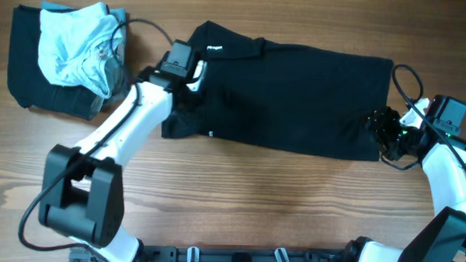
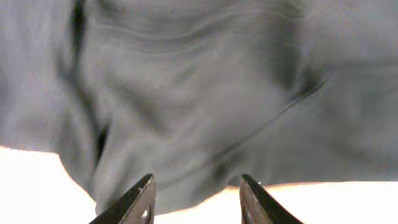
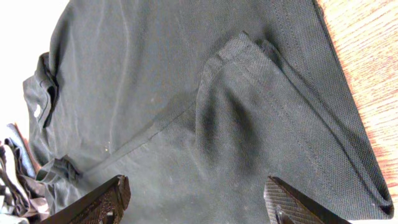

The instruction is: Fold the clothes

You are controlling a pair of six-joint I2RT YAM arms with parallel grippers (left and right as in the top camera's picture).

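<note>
the black polo shirt is laid flat and lengthwise across the middle of the wooden table, with its collar towards the left and its hem towards the right. it is already folded over lengthwise, so the fold is judged to be under way.

the left gripper is placed over the collar-and-sleeve end. in the left wrist view its fingers are seen held apart just above rumpled dark cloth, and nothing is gripped between them. the right gripper is set at the hem end. in the right wrist view its jaws are spread wide over the fabric, with a raised ridge of cloth lying ahead of the gap and nothing pinched. the two arms are judged to be stationed at opposite ends so that the shirt can be taken up by both at once and kept taut while it is turned over.

at the far left corner, well apart from the shirt, a light blue garment is heaped loosely on a dark folded garment. that pile is likely kept aside so that the working area is left free.
</note>
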